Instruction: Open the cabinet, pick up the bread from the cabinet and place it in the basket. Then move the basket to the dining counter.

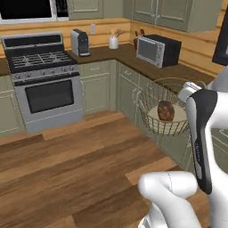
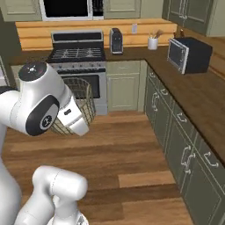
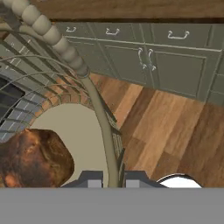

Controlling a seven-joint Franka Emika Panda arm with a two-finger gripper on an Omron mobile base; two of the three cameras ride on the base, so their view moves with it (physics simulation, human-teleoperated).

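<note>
The white arm rises from its base, bends at a rounded elbow and reaches forward, its dark-jointed forearm upright beside the basket (image 1: 165, 107). The end effector (image 3: 113, 180) is clamped on the basket's wire rim, one dark fingertip (image 3: 92, 179) on the inner side of the wire and the other on the outer side, carrying the basket clear above the floor.
</note>
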